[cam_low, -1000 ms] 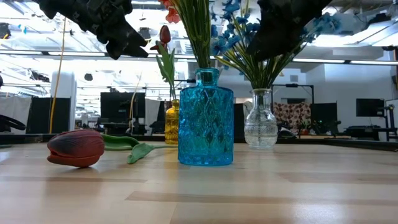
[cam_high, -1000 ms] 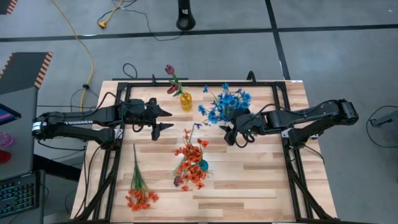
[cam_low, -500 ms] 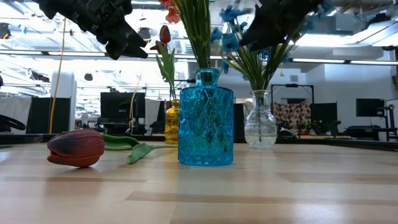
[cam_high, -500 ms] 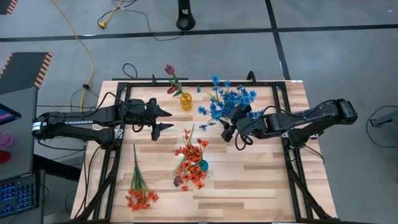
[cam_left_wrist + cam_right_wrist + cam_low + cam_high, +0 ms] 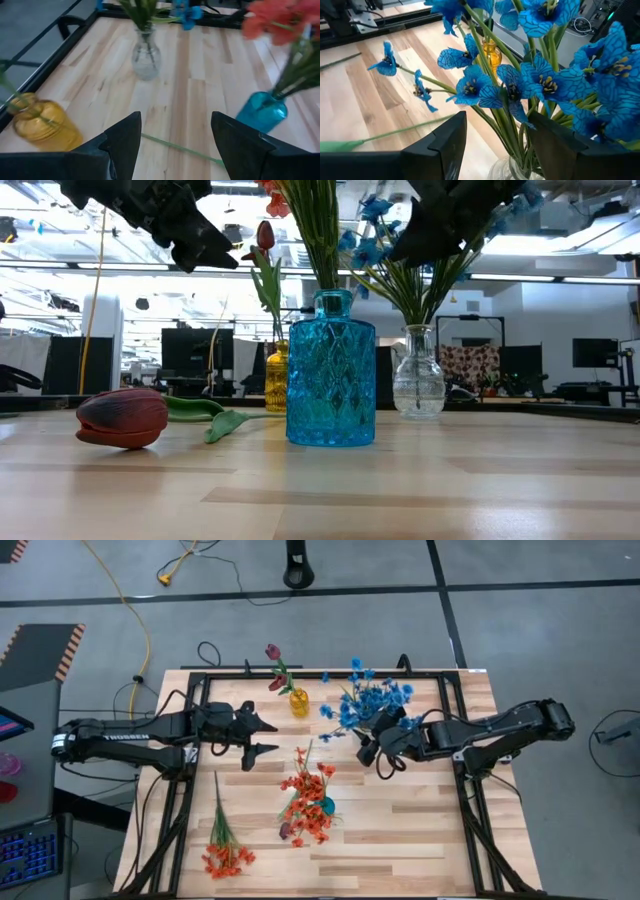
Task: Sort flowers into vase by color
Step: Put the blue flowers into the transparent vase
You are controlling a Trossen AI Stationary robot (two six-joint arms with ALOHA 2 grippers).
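Blue flowers (image 5: 365,700) stand in a clear vase (image 5: 418,385), orange-red flowers (image 5: 308,802) in a blue vase (image 5: 331,370), and a maroon bud (image 5: 272,652) in a yellow vase (image 5: 298,702). An orange-red spray (image 5: 225,840) lies flat at the near left. A maroon bud (image 5: 122,418) lies on its side beside the blue vase. My right gripper (image 5: 496,117) is open, with the blue flowers' stems (image 5: 512,132) between its fingers, above the clear vase's mouth. My left gripper (image 5: 272,736) hovers open, left of the vases, with nothing between its fingers. My right gripper comes slanting down from the table's right, one open finger on each side of the blue flowers' stems (image 5: 520,145), just above the vase's mouth. Whether a finger touches the stems, I cannot tell. The flowers stay standing in the vase.
A black metal frame (image 5: 200,690) runs round the tabletop. A loose green stem (image 5: 175,146) lies on the wood in front of my left gripper. Bare wood shows at the near right (image 5: 430,840).
My right gripper has turned at the wrist while staying in place. The blue blossoms have been stirred and now spread more toward the table's far edge; their vase has not moved.
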